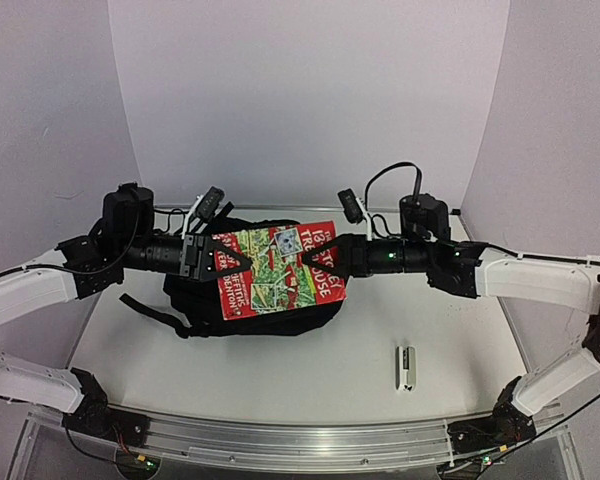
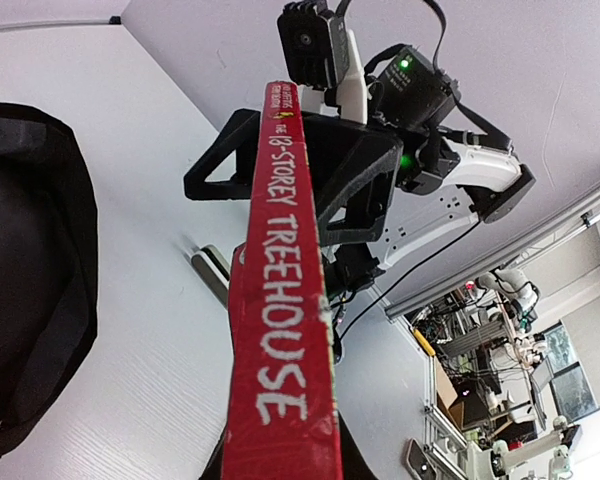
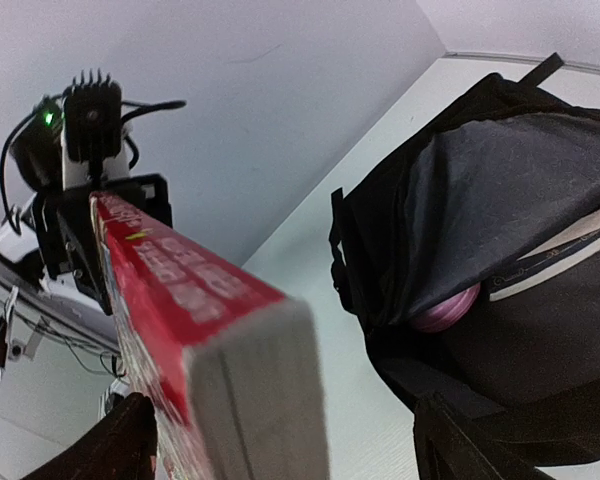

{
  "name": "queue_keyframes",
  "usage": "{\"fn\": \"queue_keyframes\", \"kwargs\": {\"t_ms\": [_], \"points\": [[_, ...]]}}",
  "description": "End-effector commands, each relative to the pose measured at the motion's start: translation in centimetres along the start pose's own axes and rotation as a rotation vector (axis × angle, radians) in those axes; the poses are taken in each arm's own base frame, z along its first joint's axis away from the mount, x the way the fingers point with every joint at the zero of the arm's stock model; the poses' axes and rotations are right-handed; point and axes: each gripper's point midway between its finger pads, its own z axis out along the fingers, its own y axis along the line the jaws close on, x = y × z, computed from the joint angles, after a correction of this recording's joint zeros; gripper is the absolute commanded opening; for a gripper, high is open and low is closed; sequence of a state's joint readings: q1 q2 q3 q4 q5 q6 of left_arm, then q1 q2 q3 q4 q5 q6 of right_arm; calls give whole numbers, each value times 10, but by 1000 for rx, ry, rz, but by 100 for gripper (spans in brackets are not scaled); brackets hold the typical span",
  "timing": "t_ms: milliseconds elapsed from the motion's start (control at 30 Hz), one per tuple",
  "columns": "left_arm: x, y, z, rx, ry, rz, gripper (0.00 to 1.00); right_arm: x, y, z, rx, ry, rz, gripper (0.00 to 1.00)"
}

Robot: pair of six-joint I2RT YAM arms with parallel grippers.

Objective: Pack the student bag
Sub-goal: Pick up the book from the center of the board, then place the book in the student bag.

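That red book (image 2: 280, 300) has "8-STOREY TREEHOUSE" in white down its spine, mid-frame in the left wrist view. The top-view cover shows "TREEHOUSE" too.

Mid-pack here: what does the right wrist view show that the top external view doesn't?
Only right wrist: the black bag stands open, with books and something pink already inside beneath its grey lining. Only top external: the red book with its illustrated cover, and a small pale item lying on the table. Both: the red book and the black bag.
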State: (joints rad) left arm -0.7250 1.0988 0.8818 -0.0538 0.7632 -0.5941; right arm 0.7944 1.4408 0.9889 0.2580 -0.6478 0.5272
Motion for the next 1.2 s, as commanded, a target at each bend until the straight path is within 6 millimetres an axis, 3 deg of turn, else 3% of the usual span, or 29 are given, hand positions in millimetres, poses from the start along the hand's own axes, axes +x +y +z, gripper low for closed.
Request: {"fn": "queue_keyframes", "kwargs": {"t_ms": [0, 133, 200, 333, 400, 433, 567, 667, 800, 1033, 1100, 1133, 1167], "points": [[-19, -29, -3, 81, -1, 117, 0, -3, 26, -2, -119, 28, -32, 60], [-26, -13, -2, 25, -27, 109, 0, -7, 31, -5, -140, -4, -20, 15], [-33, 2, -2, -47, -57, 92, 5, -12, 25, -7, -100, -37, -4, 0], [-49, 45, -7, -236, -115, 37, 42, -33, -5, -20, 51, -159, 46, 0], [-57, 77, -15, -342, -142, -27, 65, -46, -21, -32, 118, -221, 69, 0], [-62, 93, -23, -394, -163, -71, 72, -51, -30, -38, 155, -250, 89, 0], [-68, 158, -49, -555, -214, -247, 85, -65, -74, -61, 287, -319, 178, 0], [-66, 192, -61, -678, -230, -295, 92, -65, -108, -73, 395, -326, 237, 0], [-64, 220, -56, -700, -203, -351, 95, -62, -133, -79, 449, -316, 279, 0], [-74, 249, -35, -650, -184, -384, 93, -48, -152, -73, 465, -255, 310, 0], [-80, 256, -30, -614, -192, -393, 83, -43, -157, -73, 468, -240, 328, 0], [-83, 259, -28, -596, -197, -392, 70, -42, -159, -73, 467, -235, 340, 0], [-85, 261, -26, -585, -202, -389, 51, -41, -159, -73, 463, -232, 351, 0]]}}
